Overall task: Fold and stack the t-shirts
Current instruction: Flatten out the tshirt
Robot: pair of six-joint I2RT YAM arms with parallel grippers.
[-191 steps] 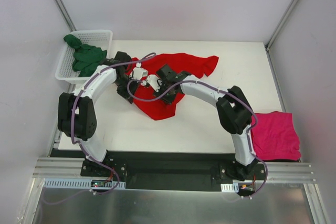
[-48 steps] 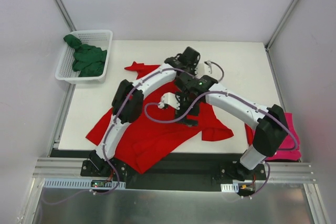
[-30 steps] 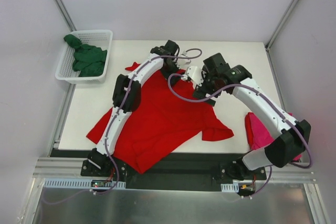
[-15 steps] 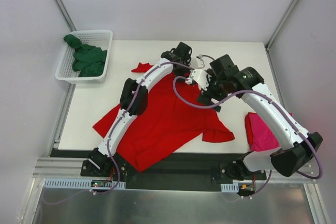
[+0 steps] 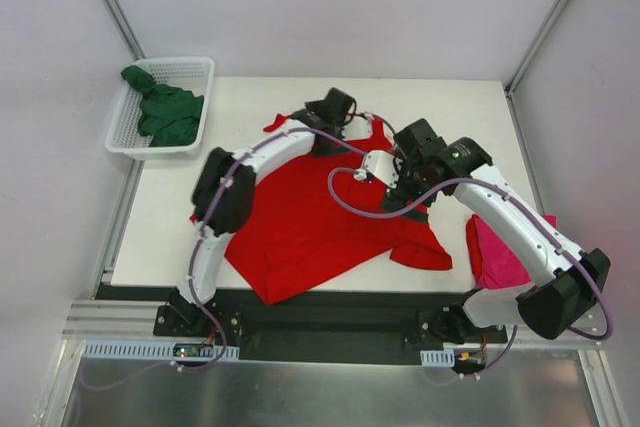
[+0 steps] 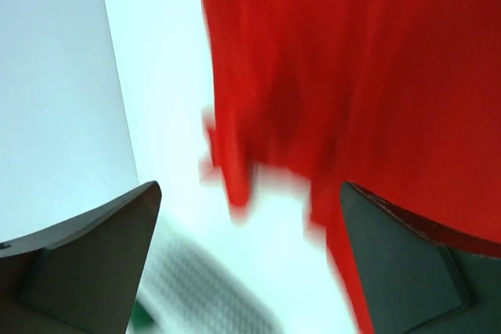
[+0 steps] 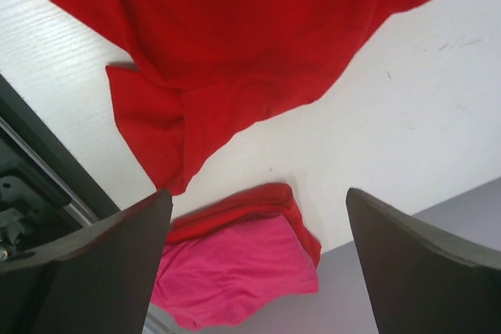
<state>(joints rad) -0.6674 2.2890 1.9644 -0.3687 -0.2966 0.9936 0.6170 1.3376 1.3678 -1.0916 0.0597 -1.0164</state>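
Red t-shirt (image 5: pixel 310 227) lying spread, unfolded, mid-table, hem hanging over near edge. Magenta-pink t-shirt (image 5: pixel 505 252) sitting at right edge, looking folded. Dark green t-shirt (image 5: pixel 165 112) lying crumpled in basket (image 5: pixel 195 72). Left gripper (image 6: pixel 250 185), right gripper (image 7: pixel 258 192) both hovering released, gripping nothing. Two folds likely remaining.

White flat tabletop (image 5: pixel 460 127), seen from above. Carries a bright red cloth t-shirt (image 5: pixel 310 227), spread wrinkled over the middle, hem hanging past the near edge. Holds a magenta-pink cloth t-shirt (image 5: pixel 500 252) bunched at the near right corner, overhanging the right edge, near the red sleeve but apart. Bears a white plastic mesh basket (image 5: pixel 150 150) at the far left corner, jutting past the left edge.
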